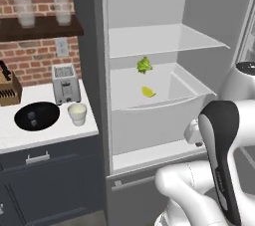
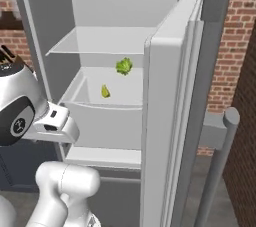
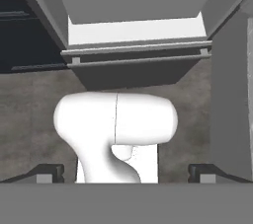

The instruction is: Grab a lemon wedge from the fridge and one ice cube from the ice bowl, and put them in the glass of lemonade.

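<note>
The fridge stands open, its white inside lit. The lemon wedge, tiny and yellow-green, lies in the pale middle drawer. On the white counter to the left sit the black ice bowl, with small cubes in it, and the off-white glass of lemonade. My gripper hangs low in front of the fridge's bottom shelf, pointing down at the floor. Its fingertips are spread wide with nothing between them. It is well below and in front of the wedge.
A green leafy piece lies behind the wedge. The open fridge door with its bar handle stands on the right. A toaster, a knife block and shelf glasses are at the left.
</note>
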Tool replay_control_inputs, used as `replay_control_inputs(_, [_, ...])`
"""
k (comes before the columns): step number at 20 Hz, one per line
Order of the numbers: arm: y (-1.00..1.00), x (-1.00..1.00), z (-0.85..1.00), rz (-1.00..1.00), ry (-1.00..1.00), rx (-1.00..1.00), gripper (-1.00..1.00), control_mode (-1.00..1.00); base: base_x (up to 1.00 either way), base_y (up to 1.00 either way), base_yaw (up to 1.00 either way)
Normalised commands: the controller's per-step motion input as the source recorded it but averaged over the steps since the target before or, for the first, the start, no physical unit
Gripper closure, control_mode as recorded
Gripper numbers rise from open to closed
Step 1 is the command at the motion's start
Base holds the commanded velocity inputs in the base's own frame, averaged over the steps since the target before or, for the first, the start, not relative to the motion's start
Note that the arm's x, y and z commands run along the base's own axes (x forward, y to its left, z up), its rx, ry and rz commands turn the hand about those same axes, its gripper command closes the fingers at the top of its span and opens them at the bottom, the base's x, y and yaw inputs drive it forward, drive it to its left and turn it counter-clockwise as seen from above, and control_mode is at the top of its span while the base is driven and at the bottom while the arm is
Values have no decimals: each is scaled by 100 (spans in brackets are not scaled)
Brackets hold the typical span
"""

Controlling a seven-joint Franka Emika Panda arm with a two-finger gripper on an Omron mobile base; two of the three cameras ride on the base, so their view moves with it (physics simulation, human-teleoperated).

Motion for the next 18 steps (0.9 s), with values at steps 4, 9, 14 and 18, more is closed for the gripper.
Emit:
replay_control_inputs(4, [0, 0, 0, 0, 0, 0, -100, 100, 17, 0, 22])
replay_control_inputs(9, [0, 0, 0, 0, 0, 0, -100, 100, 23, -17, 17])
replay_control_inputs(14, [0, 0, 0, 0, 0, 0, -100, 100, 5, -21, 13])
replay_control_inputs(18, [0, 0, 0, 0, 0, 0, -100, 100, 18, 0, 0])
